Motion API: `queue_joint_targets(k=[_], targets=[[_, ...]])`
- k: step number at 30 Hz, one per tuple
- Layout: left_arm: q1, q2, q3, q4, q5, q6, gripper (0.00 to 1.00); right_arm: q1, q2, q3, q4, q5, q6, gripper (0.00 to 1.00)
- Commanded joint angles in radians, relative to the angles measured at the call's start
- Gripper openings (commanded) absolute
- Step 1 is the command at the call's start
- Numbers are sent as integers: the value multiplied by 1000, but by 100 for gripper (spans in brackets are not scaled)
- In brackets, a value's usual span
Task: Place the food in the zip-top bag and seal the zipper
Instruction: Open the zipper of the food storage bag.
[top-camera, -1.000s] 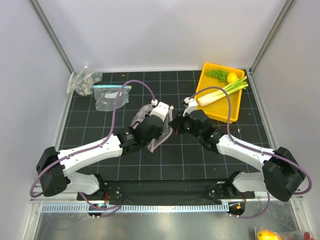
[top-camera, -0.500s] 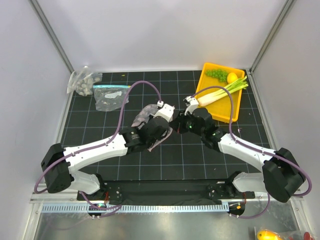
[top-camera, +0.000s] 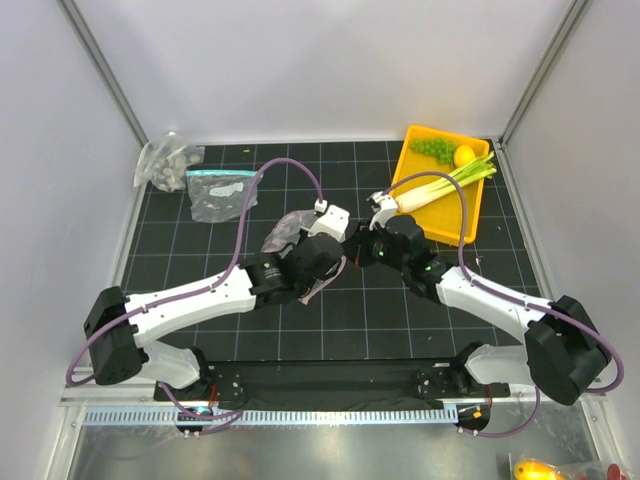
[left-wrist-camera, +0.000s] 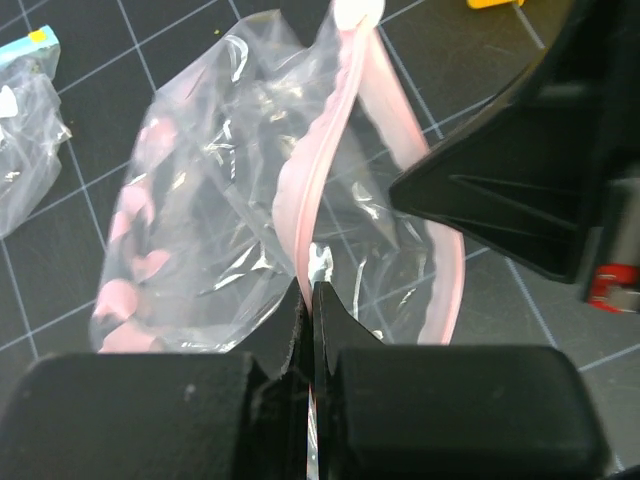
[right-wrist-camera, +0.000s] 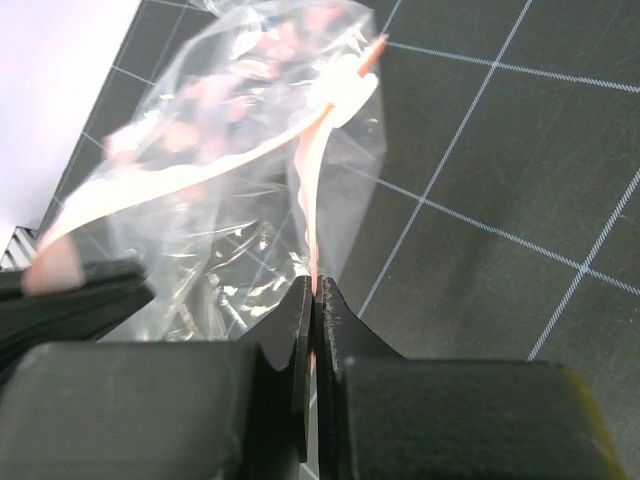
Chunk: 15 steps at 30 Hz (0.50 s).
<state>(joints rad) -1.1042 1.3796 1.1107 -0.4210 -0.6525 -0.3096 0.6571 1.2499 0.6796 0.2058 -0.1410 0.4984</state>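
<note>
Bag-opening step: jaws of left gripper (left-wrist-camera: 308, 292) and right gripper (right-wrist-camera: 315, 288) each pinch the zipper (left-wrist-camera: 335, 120) of the zip-top bag (left-wrist-camera: 200, 190). Next, pull the lips apart.

Clear bag (left-wrist-camera: 200, 200) crumpled, pink zipper (left-wrist-camera: 326, 150) unsealed, food (top-camera: 432, 187) outside

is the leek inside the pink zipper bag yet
No, the leek lies in the yellow tray with the lemon and grapes, apart from the zip-top bag.
</note>
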Motion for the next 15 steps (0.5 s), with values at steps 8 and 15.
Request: queue_joint_targets(k=[8,15], targets=[[18,22,23,30,-133,-123,0,-4,42,48,27,27,-34,38],[154,96,40,18,17,-195,0,-5,-89,0,-11,170,-55,60]])
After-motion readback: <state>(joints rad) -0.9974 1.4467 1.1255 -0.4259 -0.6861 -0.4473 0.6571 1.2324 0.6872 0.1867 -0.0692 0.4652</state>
